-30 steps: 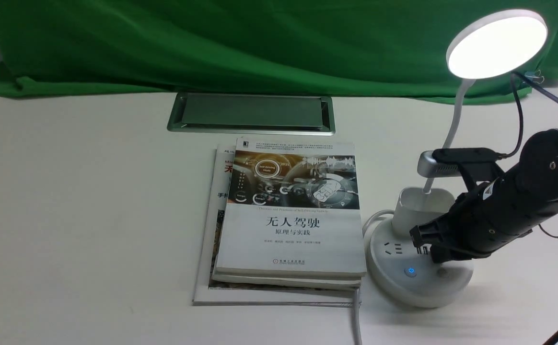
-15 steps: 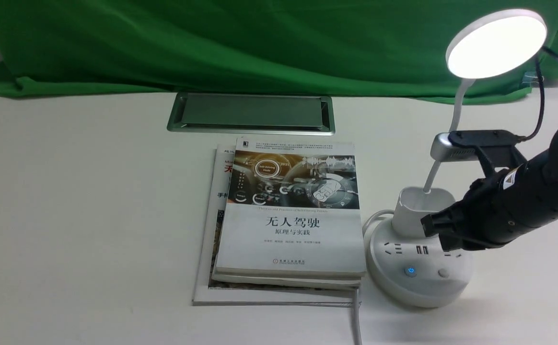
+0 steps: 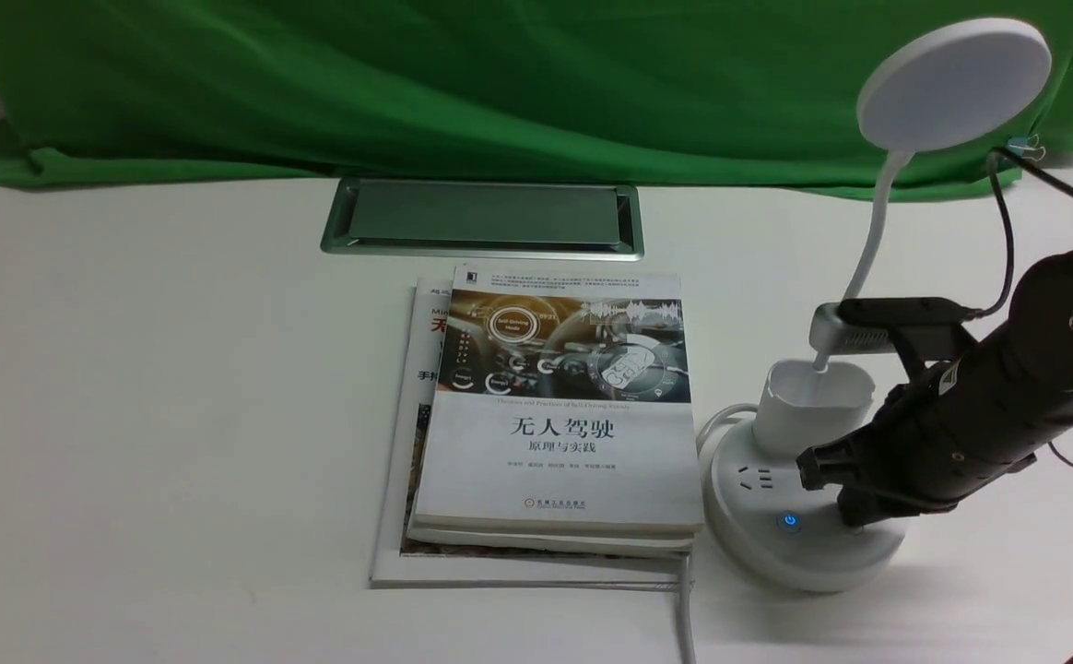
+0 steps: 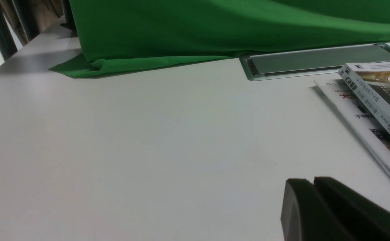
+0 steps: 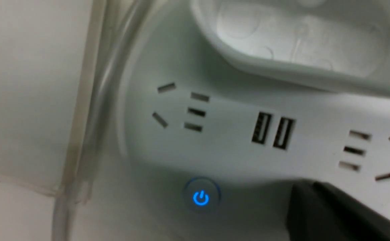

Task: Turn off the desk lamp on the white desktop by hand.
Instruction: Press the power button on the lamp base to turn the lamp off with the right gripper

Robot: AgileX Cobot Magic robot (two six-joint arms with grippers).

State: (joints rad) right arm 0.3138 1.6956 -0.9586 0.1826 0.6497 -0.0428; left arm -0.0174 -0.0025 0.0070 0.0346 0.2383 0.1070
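Observation:
The desk lamp stands at the right of the white desktop. Its disc head is dark and unlit. Its round base shows sockets and a glowing blue power button, which also shows in the right wrist view. My right gripper is shut, and its tip rests on the base just right of the blue button, covering the second button. In the right wrist view the tip sits below the USB ports. My left gripper is shut and empty, held up over the bare desktop.
A stack of books lies just left of the lamp base, and the lamp's cable runs along it to the front edge. A grey metal hatch sits behind the books. Green cloth backs the desk.
The lamp head was lit in both earlier frames and is now dark. My right gripper, lifted off the base half a second ago, has come back down onto it.

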